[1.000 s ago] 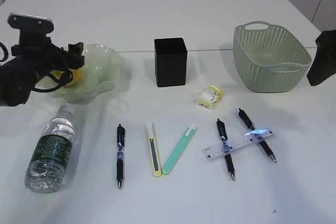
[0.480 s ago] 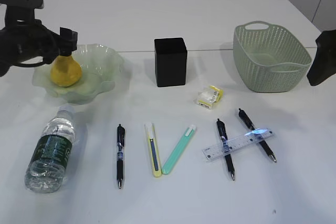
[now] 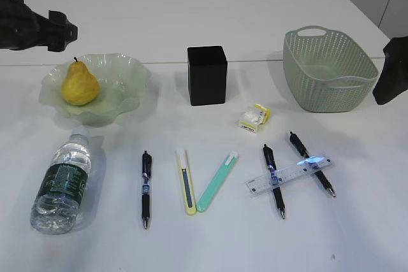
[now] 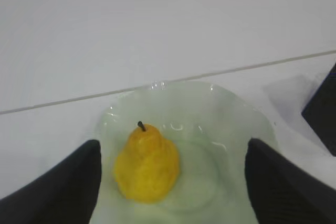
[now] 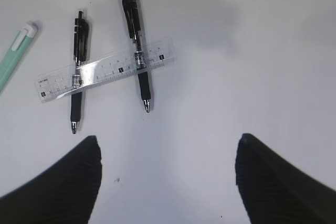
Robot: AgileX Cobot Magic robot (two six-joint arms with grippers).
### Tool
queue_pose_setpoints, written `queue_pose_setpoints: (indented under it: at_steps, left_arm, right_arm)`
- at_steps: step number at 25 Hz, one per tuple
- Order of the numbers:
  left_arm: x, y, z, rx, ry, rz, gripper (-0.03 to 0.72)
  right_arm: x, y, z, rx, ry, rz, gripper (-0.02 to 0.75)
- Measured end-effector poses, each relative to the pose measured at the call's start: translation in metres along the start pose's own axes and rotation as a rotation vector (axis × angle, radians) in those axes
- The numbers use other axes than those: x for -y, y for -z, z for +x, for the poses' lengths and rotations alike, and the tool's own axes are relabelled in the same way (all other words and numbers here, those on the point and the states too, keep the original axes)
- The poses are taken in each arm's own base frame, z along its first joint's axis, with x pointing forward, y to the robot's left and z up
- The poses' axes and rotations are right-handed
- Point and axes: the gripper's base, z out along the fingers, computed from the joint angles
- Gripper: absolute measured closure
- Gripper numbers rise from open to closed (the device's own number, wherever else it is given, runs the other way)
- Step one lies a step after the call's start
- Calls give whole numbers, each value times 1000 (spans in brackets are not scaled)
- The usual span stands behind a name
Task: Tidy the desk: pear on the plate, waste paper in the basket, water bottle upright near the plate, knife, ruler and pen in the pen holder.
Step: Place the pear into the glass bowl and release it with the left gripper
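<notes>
While the yellow pear (image 3: 80, 85) is seen lying inside the wavy green glass plate (image 3: 131, 74) at the left of the white tabletop (image 3: 255, 11), the rest of the tidying is not yet done. The left gripper (image 4: 170, 182) is held above the plate with its jaws wide apart and empty. The right gripper (image 5: 168, 182) is likewise spread open and empty, above the ruler (image 5: 105, 70), which is laid across two black pens (image 5: 137, 45). The water bottle (image 3: 64, 179) is lying on its side in front of the plate. The waste paper (image 3: 255, 118) is found between the black pen holder (image 3: 206, 74) and the green basket (image 3: 328, 71).

Trouble may be expected at the ruler: because it is thin, clear and propped on the pens, it could be tipped or slid away when gripped. The bottle could be rolled aside if it is approached off-centre.
</notes>
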Motion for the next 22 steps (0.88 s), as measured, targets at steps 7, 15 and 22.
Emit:
queue_pose_setpoints:
  at_steps: [7,15,22]
  left_arm:
    - [3,36,-13,-89,-4,34,95]
    - [6,68,-18,-178,-16,62,95]
    - [7,96,-17,-283,-26,87,95]
  right_arm:
    - [0,0,2,-21,0,-3,152]
    - [-2,0,2,-21,-6,-17,151]
    - [-2,0,2,-21,-6,-17,152]
